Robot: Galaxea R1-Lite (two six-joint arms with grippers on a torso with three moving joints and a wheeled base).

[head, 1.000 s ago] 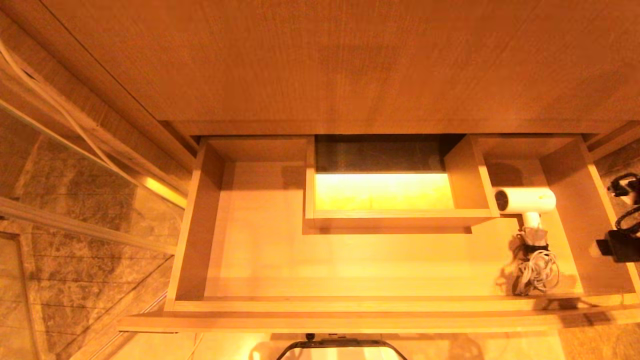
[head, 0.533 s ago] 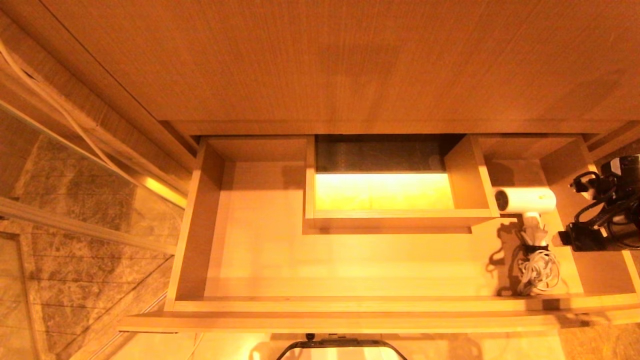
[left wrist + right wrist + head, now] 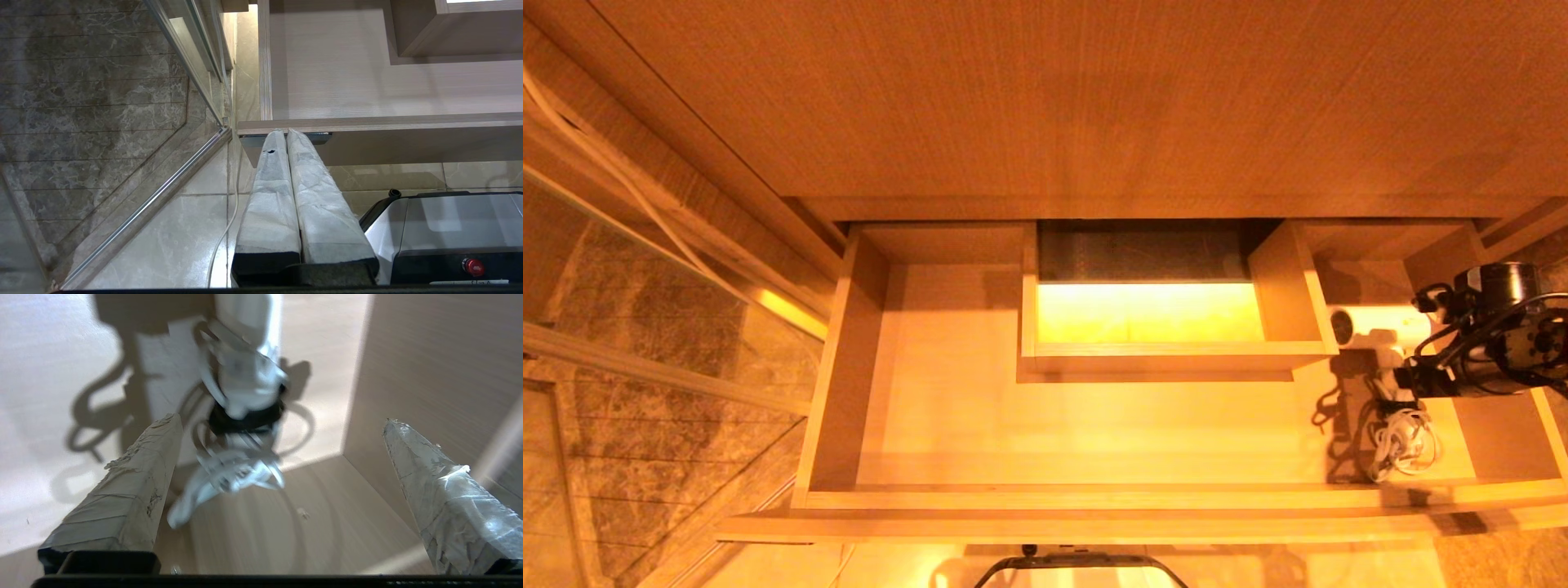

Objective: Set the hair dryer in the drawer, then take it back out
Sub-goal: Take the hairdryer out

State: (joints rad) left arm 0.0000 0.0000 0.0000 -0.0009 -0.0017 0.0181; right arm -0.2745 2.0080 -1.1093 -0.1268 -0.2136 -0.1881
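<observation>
The drawer point(image 3: 843, 367) stands pulled out below the countertop, pale inside. The white hair dryer point(image 3: 1368, 323) lies in its right part, dark mesh end against the boxed cut-out point(image 3: 1286, 286), its bundled cord point(image 3: 1403, 433) nearer the drawer front. My right gripper point(image 3: 1401, 377) reaches in over the drawer's right wall, above the handle, and hides part of the barrel. In the right wrist view that gripper point(image 3: 282, 418) is open wide, with the hair dryer's handle point(image 3: 245, 375) and cord point(image 3: 229, 473) ahead of its taped fingers, untouched. My left gripper point(image 3: 282, 131) is shut and empty, parked below the drawer front point(image 3: 388, 122).
The wooden countertop point(image 3: 1094, 98) spans the far side. A glass partition with a metal frame point(image 3: 645, 359) and marble tiles stand at the left. My own base point(image 3: 1078, 565) sits just under the drawer front. The drawer's right wall point(image 3: 1503, 441) lies close beside the right arm.
My right arm has come in from the right edge, leftwards and over the drawer's right wall, to above the hair dryer's handle. The hair dryer and drawer have stayed put.
</observation>
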